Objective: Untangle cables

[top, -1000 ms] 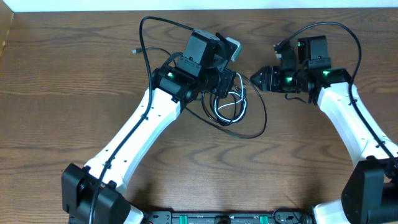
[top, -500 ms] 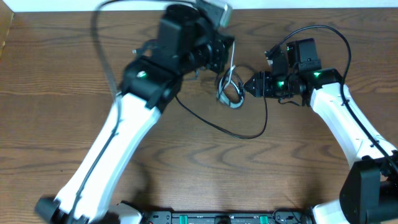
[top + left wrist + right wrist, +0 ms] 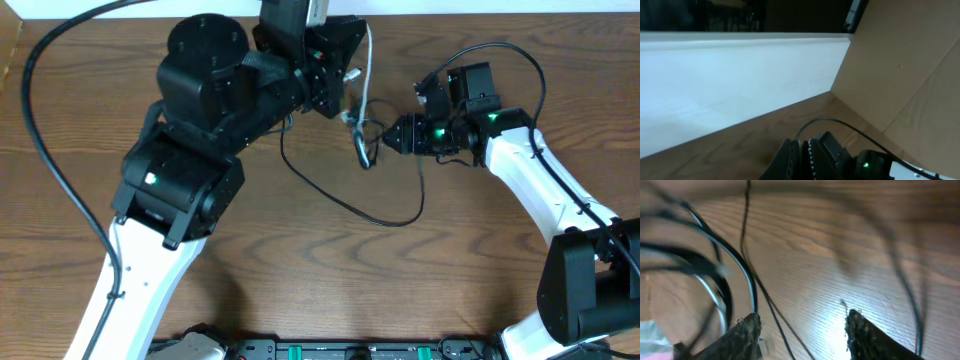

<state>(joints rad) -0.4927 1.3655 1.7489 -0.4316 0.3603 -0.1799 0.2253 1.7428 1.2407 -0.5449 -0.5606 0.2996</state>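
Overhead, the left gripper (image 3: 348,72) is clenching the cables (image 3: 362,140), which are dangling over the table (image 3: 480,280) just beside the right gripper (image 3: 392,135). In the left wrist view, its fingers (image 3: 790,157) are pressing together. In the right wrist view, the jaws are standing released, with the cables looping at the left.

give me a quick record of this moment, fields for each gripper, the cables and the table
left gripper: shut, high above the table
white cable: hangs from the left gripper down to the tangle
tangle: small looped bunch, just in front of the right gripper's tips
right gripper: open, low, black strands beside one finger, nothing gripped
black cable: long loop lying on the table
task state: cables not yet separated
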